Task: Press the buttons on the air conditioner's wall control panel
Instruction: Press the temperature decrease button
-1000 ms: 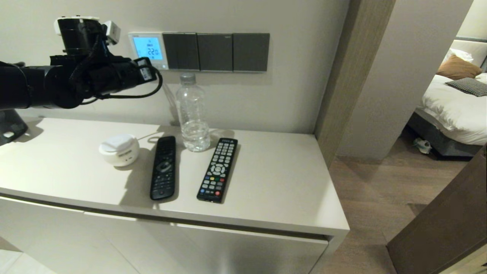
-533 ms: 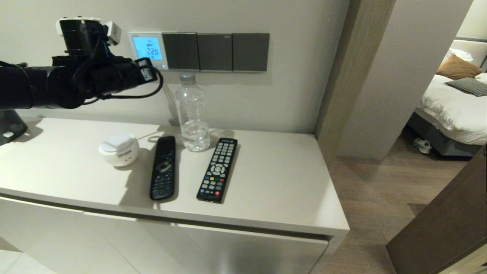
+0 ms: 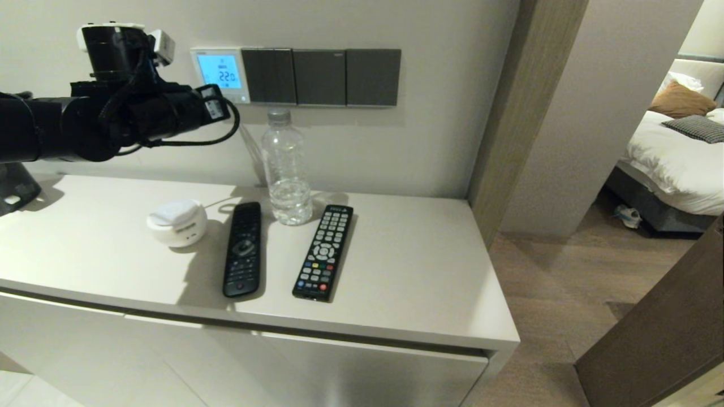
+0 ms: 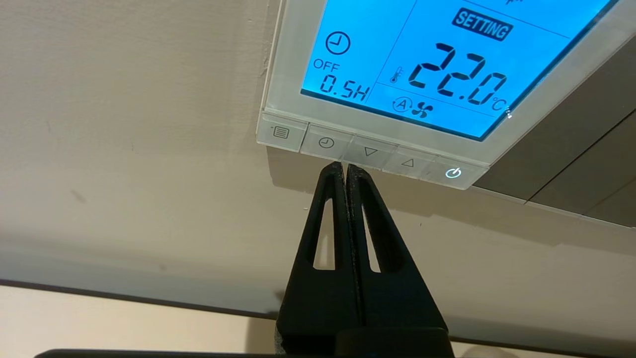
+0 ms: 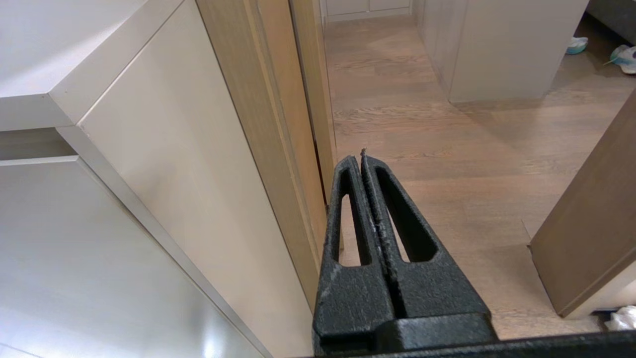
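Note:
The white wall control panel [image 3: 220, 73] glows light blue and reads 22.0 and OFF 0.5H; it also shows in the left wrist view [image 4: 427, 64]. Its row of small white buttons [image 4: 370, 151] runs along the lower edge: menu, clock, down, up, power. My left gripper [image 4: 345, 166] is shut and empty. Its tips are just below the seam between the clock key [image 4: 326, 143] and the down key; I cannot tell whether they touch. My right gripper [image 5: 361, 156] is shut and empty, parked low beside the cabinet's side over the wooden floor.
Three dark grey switch plates [image 3: 320, 77] adjoin the panel on its right. On the cabinet top [image 3: 424, 271] stand a water bottle [image 3: 287, 169], a black remote [image 3: 243, 249], a multi-key remote [image 3: 323, 251] and a white round device [image 3: 177, 221].
My left arm has shifted slightly to the left along the wall. The screen still reads 22.0.

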{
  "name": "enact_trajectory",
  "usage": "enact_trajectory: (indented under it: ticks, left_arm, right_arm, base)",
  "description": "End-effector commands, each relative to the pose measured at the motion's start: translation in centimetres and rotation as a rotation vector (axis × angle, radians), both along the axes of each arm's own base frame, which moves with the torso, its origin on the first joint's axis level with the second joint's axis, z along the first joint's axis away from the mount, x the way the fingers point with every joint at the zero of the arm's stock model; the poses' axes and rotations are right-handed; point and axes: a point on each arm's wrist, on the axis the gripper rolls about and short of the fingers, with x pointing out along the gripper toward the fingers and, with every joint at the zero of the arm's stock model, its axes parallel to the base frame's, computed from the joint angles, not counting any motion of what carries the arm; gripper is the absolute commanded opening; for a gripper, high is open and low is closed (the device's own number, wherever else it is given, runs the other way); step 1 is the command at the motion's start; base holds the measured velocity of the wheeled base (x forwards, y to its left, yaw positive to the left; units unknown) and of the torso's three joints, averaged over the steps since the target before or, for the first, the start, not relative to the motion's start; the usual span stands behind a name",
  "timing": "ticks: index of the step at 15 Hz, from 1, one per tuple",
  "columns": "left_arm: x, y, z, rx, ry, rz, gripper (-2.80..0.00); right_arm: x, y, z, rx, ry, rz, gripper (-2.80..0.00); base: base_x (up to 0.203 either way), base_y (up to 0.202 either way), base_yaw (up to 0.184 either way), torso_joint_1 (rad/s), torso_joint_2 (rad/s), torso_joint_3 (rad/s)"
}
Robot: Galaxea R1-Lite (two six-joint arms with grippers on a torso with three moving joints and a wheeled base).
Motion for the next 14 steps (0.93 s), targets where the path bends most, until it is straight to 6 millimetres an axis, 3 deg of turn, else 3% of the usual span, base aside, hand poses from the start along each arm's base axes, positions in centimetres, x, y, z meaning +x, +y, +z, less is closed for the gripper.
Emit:
enact_trajectory:
  ticks: [1,14]
  left_arm:
    - [-0.22,-0.02,0.27,-0.003,-0.007,-0.002,-2.80]
    - [0.26,-0.09,0.42,-0.008,-0.018,0.002,-2.80]
  right_arm:
    - [0.02,0.00,-0.04,0.000,0.003,0.000,-2.80]
    - [0.02,0.00,-0.04,0.000,0.003,0.000,-2.80]
  base:
    - [0.000,0.000,0.000,0.000,0.00,0.000]
    - [0.000,0.000,0.000,0.000,0.00,0.000]
